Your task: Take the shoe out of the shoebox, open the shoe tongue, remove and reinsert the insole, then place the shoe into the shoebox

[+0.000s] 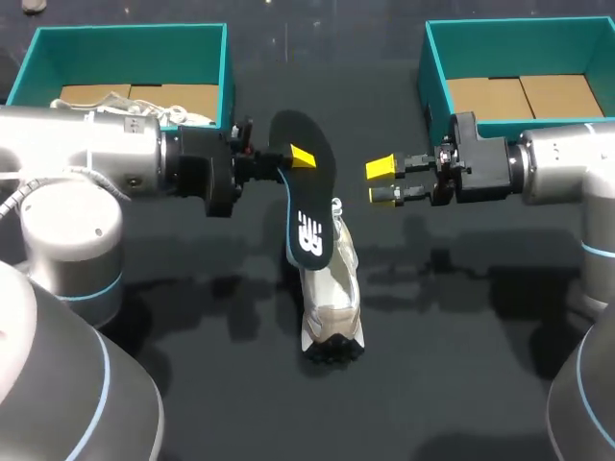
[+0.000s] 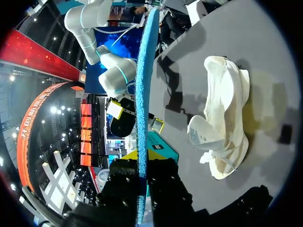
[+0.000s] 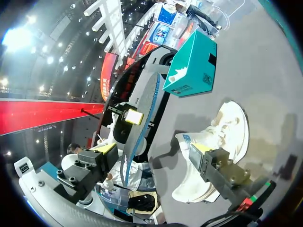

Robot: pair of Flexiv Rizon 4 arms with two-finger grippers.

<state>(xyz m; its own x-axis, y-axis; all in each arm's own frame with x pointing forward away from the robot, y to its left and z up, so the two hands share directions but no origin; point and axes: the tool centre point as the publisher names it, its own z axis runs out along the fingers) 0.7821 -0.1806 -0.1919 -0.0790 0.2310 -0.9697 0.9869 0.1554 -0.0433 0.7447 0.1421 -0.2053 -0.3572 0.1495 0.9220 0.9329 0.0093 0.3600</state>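
Jaws of the left gripper [image 1: 294, 159] pinch the black insole [image 1: 307, 202] on edge, while the right gripper [image 1: 384, 181] hangs spread and empty facing it. The white shoe [image 1: 332, 298] lies on the dark table [image 1: 461, 375] between them, with teal shoeboxes [image 1: 125, 43] at the far corners. From the left wrist the insole [image 2: 143, 94] runs between the fingers [image 2: 165, 182] with the shoe [image 2: 222, 118] beside it, and from the right wrist the shoe [image 3: 220, 137] lies ahead of parted fingers [image 3: 213, 165].
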